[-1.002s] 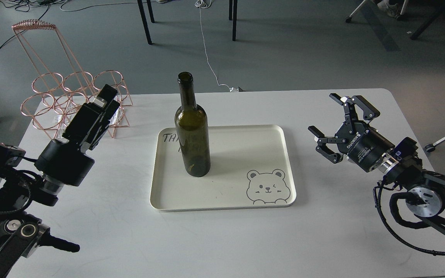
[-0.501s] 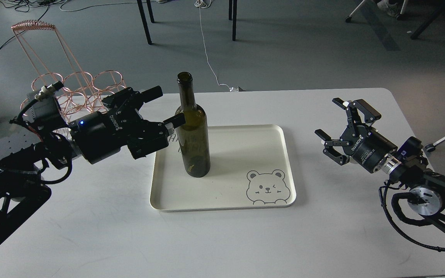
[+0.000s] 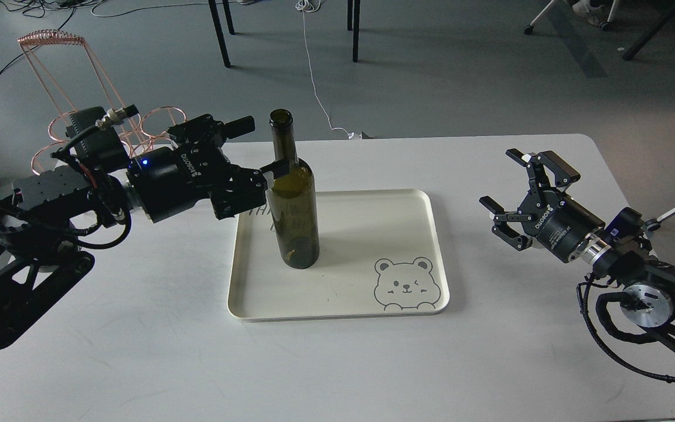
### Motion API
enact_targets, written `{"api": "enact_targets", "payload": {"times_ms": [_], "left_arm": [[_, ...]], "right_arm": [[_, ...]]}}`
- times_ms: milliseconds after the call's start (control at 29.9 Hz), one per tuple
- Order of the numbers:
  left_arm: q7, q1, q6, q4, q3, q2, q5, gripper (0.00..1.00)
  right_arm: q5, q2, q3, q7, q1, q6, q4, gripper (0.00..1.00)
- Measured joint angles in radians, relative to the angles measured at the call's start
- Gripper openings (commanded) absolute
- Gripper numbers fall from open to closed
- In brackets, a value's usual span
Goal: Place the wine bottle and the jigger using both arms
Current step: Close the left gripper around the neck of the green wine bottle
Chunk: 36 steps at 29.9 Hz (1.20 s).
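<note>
A tall dark olive-green glass wine bottle (image 3: 292, 211) stands upright in the left half of a cream rectangular tray (image 3: 408, 205) printed with a bear face, at the middle of the white tabletop (image 3: 337, 363). The left black two-finger gripper (image 3: 262, 147) reaches in from the table's left edge with its fingers spread; one fingertip (image 3: 278, 167) sits at the bottle's shoulder, the other points past the neck on the far side, and whether either touches the glass cannot be told. The right black two-finger gripper (image 3: 516, 179), fingers spread and holding nothing, hovers near the table's right edge, well apart from the tray. A copper wire bottle rack (image 3: 65, 126) stands at the far-left corner, behind the left arm.
</note>
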Motion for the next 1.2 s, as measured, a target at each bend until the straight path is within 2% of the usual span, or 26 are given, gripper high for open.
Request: {"api": "enact_targets", "payload": {"times_ms": [401, 668, 1002, 1136, 1203], "left_arm": [[0.0, -0.081, -0.006, 0.063, 0.056, -0.055, -0.007, 0.98], [0.0, -0.11, -0.037, 0.093, 0.058, -0.087, -0.007, 0.92], [0.0, -0.136, -0.043, 0.129, 0.08, -0.117, -0.007, 0.91], [0.0, -0.137, -0.043, 0.136, 0.085, -0.13, -0.007, 0.81], [0.0, -0.139, -0.043, 0.139, 0.085, -0.131, -0.007, 0.62]], "right_arm": [[0.0, -0.007, 0.003, 0.0, 0.0, -0.006, 0.0, 0.99], [0.0, -0.008, 0.006, 0.0, 0.002, -0.007, -0.004, 0.99], [0.001, -0.007, 0.007, 0.0, 0.0, -0.007, -0.006, 0.99], [0.001, -0.007, 0.007, 0.0, 0.0, -0.007, -0.006, 0.99], [0.001, -0.007, 0.007, 0.0, -0.001, -0.007, -0.006, 0.99]]}}
